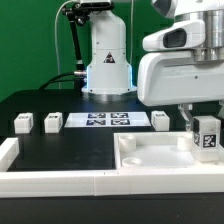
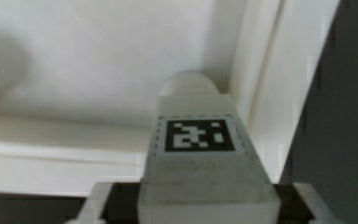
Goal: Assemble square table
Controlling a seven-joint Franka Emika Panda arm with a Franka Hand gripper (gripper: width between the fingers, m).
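At the exterior view's right, the gripper (image 1: 207, 128) clamps a short white block leg (image 1: 207, 142) at a corner of the white square plastic slab (image 1: 150, 160); any tilt could jam it.

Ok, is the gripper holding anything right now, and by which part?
The gripper grips a white leg across its two sides, above the tags; its rounded end points at the tabletop corner.

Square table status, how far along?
Done: the slab lies rim-up. In hand: the gripper has one leg at the slab's corner; I can't tell if it's seated. Left: three loose legs stand off the slab, unattached.
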